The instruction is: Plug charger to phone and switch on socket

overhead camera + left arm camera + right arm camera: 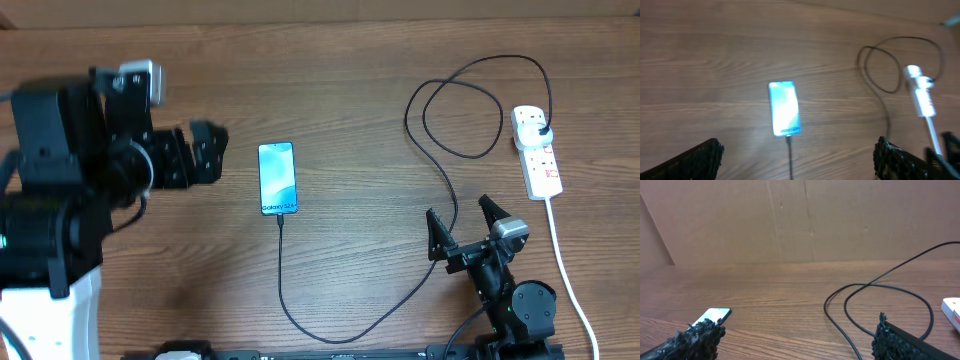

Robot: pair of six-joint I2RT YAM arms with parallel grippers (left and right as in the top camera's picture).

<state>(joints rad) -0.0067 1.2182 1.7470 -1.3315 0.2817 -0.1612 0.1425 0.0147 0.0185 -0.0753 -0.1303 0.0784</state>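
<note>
Left black gripper, frame left, and right gripper, lower right, both gape empty. Slim blue-lit phone lies centre frame, thin black charger cable meeting its lower end; white power strip sits upper right.

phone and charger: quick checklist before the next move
1. Charger tip in phone: ok, the cable meets the phone's lower end.
2. Plug in socket: ok.
3. Socket switch on: cannot tell, too small to read.
4. Left claw open and empty: ok.
5. Right claw open and empty: ok.
6. Phone screen lit: ok.
</note>
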